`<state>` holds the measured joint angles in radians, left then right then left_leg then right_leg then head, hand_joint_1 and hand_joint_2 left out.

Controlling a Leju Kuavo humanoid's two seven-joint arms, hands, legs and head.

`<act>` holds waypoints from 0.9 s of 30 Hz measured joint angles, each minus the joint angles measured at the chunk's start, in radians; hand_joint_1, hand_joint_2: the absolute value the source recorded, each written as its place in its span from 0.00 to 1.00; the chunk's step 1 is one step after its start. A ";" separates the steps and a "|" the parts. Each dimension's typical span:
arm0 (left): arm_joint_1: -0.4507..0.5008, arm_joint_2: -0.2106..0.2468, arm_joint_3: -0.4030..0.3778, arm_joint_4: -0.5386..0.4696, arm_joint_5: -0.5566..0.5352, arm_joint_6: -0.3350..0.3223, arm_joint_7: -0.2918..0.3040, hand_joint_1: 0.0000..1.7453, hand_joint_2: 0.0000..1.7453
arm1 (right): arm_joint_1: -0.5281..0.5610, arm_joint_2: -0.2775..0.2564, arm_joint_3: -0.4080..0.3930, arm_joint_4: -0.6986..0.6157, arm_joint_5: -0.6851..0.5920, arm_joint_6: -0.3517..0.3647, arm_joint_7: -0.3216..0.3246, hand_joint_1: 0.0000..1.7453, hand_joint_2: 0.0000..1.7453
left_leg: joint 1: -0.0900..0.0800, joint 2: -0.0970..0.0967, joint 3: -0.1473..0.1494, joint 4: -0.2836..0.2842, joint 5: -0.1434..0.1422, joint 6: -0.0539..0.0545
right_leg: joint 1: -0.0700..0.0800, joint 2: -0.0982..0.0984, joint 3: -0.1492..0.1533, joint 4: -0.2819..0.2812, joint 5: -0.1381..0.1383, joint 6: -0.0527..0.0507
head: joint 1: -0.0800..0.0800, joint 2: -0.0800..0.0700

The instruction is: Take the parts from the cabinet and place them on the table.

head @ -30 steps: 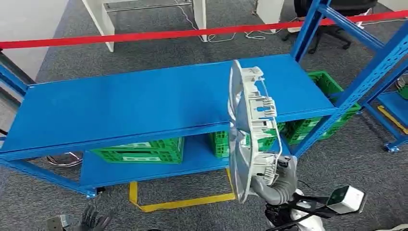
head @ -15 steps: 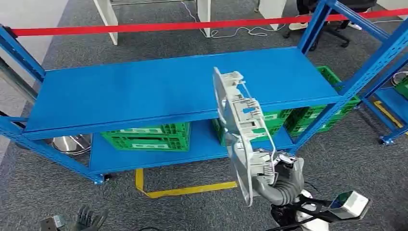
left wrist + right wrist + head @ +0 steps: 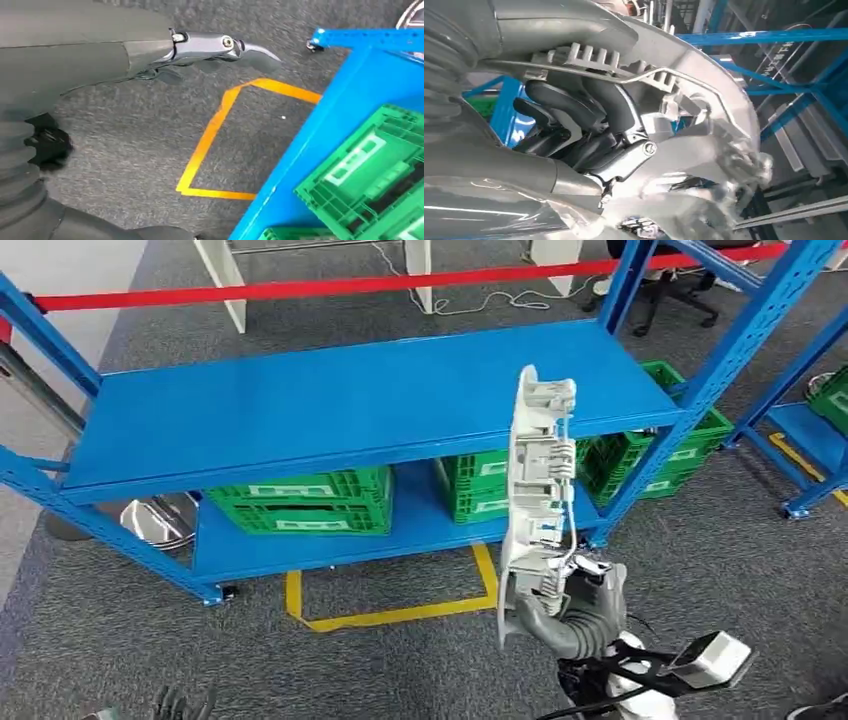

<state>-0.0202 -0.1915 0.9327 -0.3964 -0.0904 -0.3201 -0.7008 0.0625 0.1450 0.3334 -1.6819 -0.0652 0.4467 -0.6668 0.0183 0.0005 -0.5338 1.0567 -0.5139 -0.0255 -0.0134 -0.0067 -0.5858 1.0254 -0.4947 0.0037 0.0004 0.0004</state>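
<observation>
Grey part [image 3: 535, 490] gripped upright by right hand [image 3: 575, 612]; left hand [image 3: 215, 47] empty, crate [image 3: 300, 502] labels unreadable.

A blue metal shelving rack [image 3: 330, 405] is seen across the middle of the head view, with green plastic crates [image 3: 310, 502] set on its lower shelf. Yellow tape [image 3: 400, 612] is laid on the grey carpet [image 3: 130, 640] in front of the rack at lower centre. A red barrier tape [image 3: 300, 288] is stretched across the top of the frame.
</observation>
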 joint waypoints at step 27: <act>-0.001 -0.002 0.024 0.018 -0.036 0.019 0.000 0.00 1.00 | -0.008 0.000 0.025 0.032 -0.004 -0.023 0.000 1.00 1.00 | -0.010 0.003 -0.178 0.264 -0.066 0.002 | -0.002 -0.017 0.043 -0.040 -0.004 -0.005 | -0.002 0.000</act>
<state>-0.0207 -0.1938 0.9567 -0.3788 -0.1259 -0.3006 -0.7008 0.0545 0.1446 0.3582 -1.6495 -0.0694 0.4242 -0.6672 0.0085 0.0037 -0.7121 1.3208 -0.5798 -0.0232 -0.0154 -0.0234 -0.5425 0.9854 -0.4985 -0.0016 -0.0011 0.0004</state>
